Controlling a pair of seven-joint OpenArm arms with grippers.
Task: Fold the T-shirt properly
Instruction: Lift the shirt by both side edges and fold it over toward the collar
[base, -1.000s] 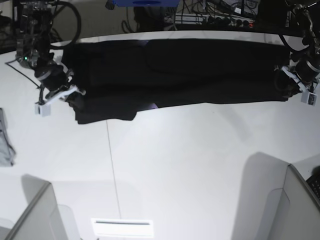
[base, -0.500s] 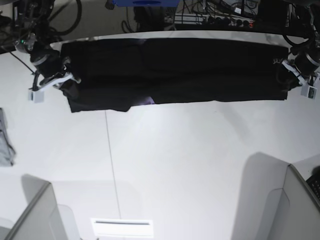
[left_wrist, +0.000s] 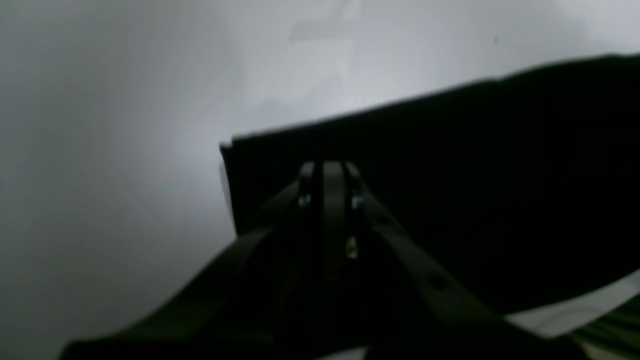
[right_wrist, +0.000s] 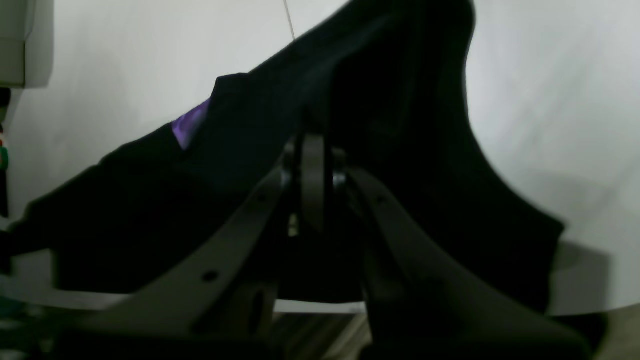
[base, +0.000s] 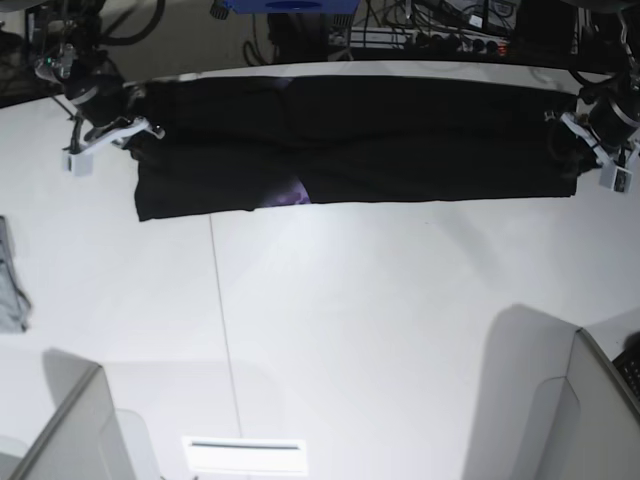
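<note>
The black T-shirt (base: 400, 140) hangs stretched in a long band along the table's far edge, with a small purple patch (base: 290, 195) at its lower hem. My left gripper (base: 570, 150) is shut on the band's right end. At the left end, my right gripper (base: 140, 135) is shut on the cloth. In the left wrist view the closed gripper (left_wrist: 327, 167) pinches the T-shirt (left_wrist: 475, 175) near its corner. In the right wrist view the gripper (right_wrist: 312, 140) is clamped in bunched T-shirt (right_wrist: 400, 100), and the purple patch (right_wrist: 190, 122) shows to its left.
A grey cloth piece (base: 10, 280) lies at the table's left edge. Grey partitions rise at the front left (base: 70, 430) and front right (base: 590, 410). A white strip (base: 245, 455) sits at the front edge. Cables and equipment (base: 420, 35) crowd the space behind the table.
My right gripper has carried its end of the T-shirt back and to the left, and the left gripper has drawn slightly back. The cloth now hangs straighter and tauter.
</note>
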